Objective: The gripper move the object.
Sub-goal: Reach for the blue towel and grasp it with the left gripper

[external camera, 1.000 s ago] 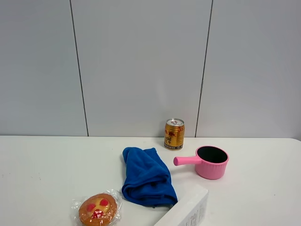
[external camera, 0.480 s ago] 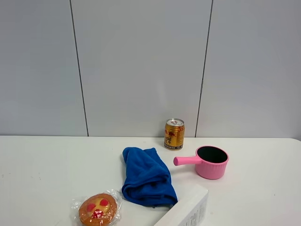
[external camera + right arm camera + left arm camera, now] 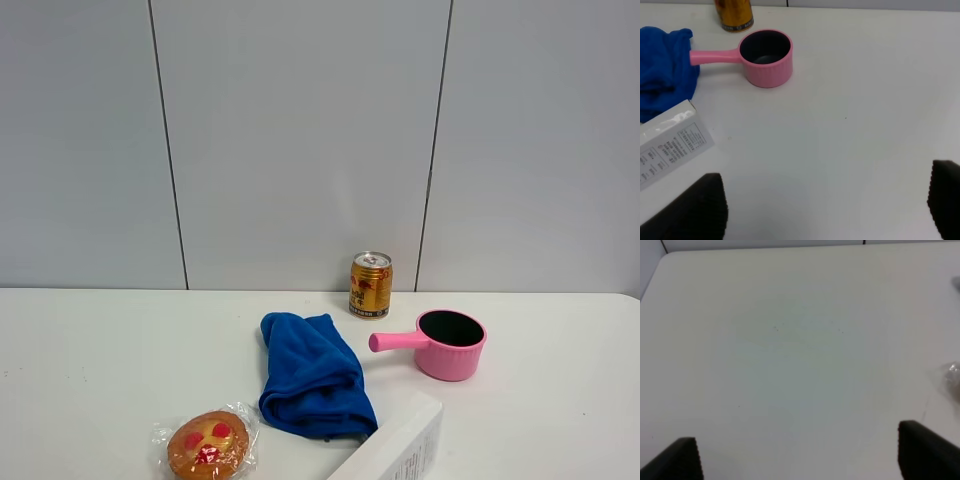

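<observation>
On the white table [image 3: 100,350] lie a crumpled blue cloth [image 3: 311,375], a pink saucepan [image 3: 447,343] with its handle pointing left, a gold drink can [image 3: 370,284] at the back, a wrapped round pastry [image 3: 207,443] at the front left, and a white box [image 3: 398,446] at the front. Neither gripper shows in the exterior view. My left gripper [image 3: 800,460] is open over bare table, with the pastry's wrapper [image 3: 952,375] just at the frame edge. My right gripper [image 3: 825,210] is open and empty, well short of the saucepan [image 3: 765,57], cloth [image 3: 662,62], can [image 3: 734,14] and box [image 3: 670,142].
A grey panelled wall [image 3: 300,140] stands right behind the table. The table's back left corner [image 3: 665,255] shows in the left wrist view. Bare table surface lies to the right of the saucepan [image 3: 880,100].
</observation>
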